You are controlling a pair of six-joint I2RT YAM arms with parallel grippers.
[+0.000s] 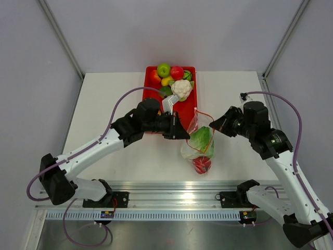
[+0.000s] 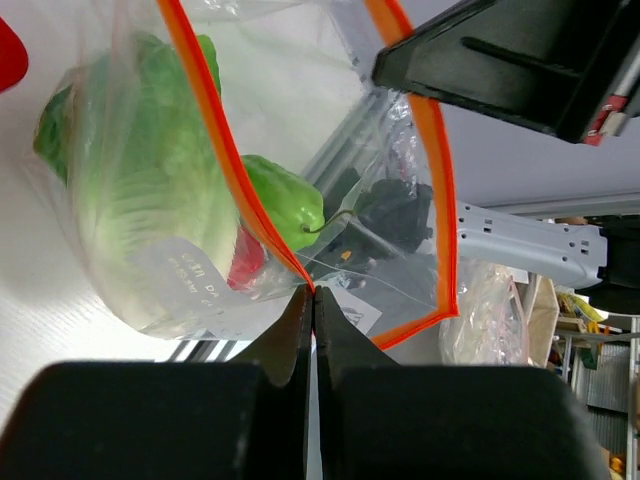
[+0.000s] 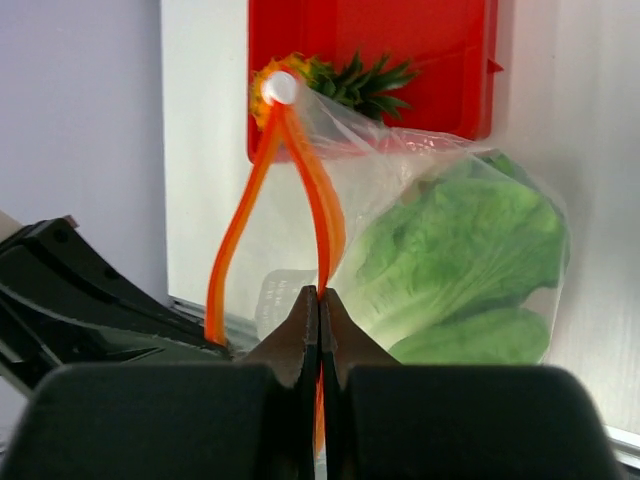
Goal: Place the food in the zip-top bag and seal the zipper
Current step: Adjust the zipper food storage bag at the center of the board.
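Top view – left gripper: closed, pinching the bag at its left side.
Top view – right gripper: also closed, pinching the bag's right side, so the bag is strung between the two, just in front of the tray.
Top view – food: the lettuce fills the middle of the bag and the tomato sits at its near end.
Top view – tray: red, at the far middle of the counter, holding a cauliflower and other toy produce.
Left wrist – grip: fingertips pressed together on the zipper, partway along one of its two orange strips.
Left wrist – zipper: unsealed, the strips spreading into a wide loop beyond the fingertips.
Left wrist – contents: lettuce on the left, green pepper beside it, a bit of tomato under the pepper, all behind clear plastic.
Right wrist – grip: fingertips clamped on the orange strip.
Right wrist – zipper: the two strips part above the fingertips and rejoin at the far end, by the pineapple in the tray.
Right wrist – contents: lettuce inside the bag at right.
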